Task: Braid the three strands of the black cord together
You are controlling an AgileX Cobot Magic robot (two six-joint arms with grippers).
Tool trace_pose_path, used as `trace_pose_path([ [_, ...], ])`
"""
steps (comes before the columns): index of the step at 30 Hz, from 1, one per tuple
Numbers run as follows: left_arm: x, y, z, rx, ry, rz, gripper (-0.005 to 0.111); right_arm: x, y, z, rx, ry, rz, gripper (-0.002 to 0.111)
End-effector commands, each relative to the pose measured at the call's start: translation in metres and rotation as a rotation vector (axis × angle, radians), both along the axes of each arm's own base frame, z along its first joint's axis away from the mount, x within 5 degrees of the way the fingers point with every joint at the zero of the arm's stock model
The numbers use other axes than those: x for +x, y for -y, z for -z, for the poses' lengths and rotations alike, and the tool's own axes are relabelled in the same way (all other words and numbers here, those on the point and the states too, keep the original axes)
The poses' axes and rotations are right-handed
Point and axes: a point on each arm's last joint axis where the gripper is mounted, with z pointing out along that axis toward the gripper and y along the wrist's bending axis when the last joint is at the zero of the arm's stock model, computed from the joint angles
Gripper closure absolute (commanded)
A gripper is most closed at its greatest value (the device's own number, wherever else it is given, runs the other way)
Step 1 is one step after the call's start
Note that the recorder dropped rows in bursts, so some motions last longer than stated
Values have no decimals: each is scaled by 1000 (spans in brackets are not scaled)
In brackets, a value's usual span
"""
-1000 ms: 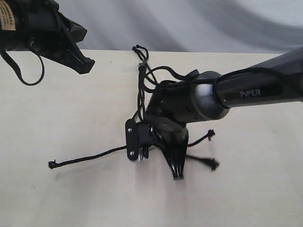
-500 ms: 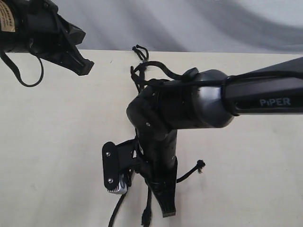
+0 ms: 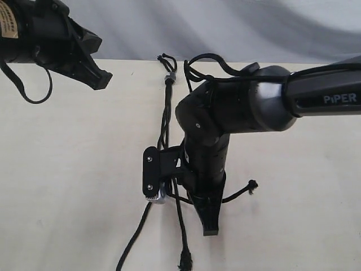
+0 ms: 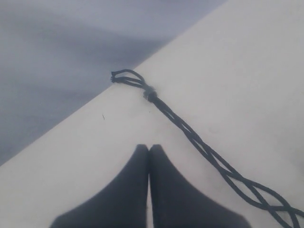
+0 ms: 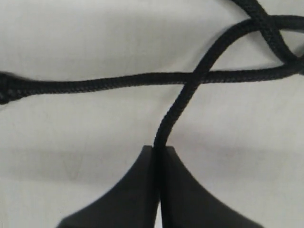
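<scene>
Black cord [image 3: 167, 107] axis far-to-near, knot [image 3: 168, 79] far; right gripper [image 5: 156, 150] pinches 1 strand [image 5: 183, 99]; left gripper [image 4: 148, 148] jaws together.

Worktop [image 3: 67, 169]: pale cream, matte, smooth, fills most of exterior view; far edge straight, running across upper part. Behind edge, backdrop [image 3: 254, 28]: plain grey-white, cloth-like, with soft darker bands. Light diffuse, even. Left wrist view: worktop edge runs diagonally, grey backdrop beyond it blurred. Right wrist view: worktop close up, off-white, faint shadow band [image 5: 71, 164] across it
</scene>
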Motion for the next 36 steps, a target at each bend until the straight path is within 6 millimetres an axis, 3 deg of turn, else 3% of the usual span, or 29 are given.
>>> trace_pose_path([
  [1, -2, -2, 0, -12, -6, -10, 106, 2, -1, -2, 29, 29, 4, 98],
  [8, -2, -2, 0, -14, -7, -11, 106, 4, 0, -4, 30, 50, -3, 36],
  [11, -2, -2, 1, -16, -10, -14, 106, 12, 5, -15, 87, 106, 34, 22],
  [17, -3, -3, 4, -54, -65, -55, 106, 35, 35, -79, 358, 313, 246, 20],
  [22, -5, 2, 6, -216, -143, -97, 106, 40, 70, -127, 560, 417, 452, 20],
  [24, -8, 4, 9, -287, -214, -121, 106, 42, 84, -134, 601, 491, 495, 20],
  [28, -12, 14, 25, -238, -346, -103, 106, 53, 113, -131, 689, 677, 622, 20],
  [32, -19, 45, 46, -210, -467, -31, 106, 57, 138, -118, 763, 796, 785, 20],
  [36, -32, 85, 74, -130, -541, 88, 106, 53, 150, -106, 752, 890, 803, 20],
])
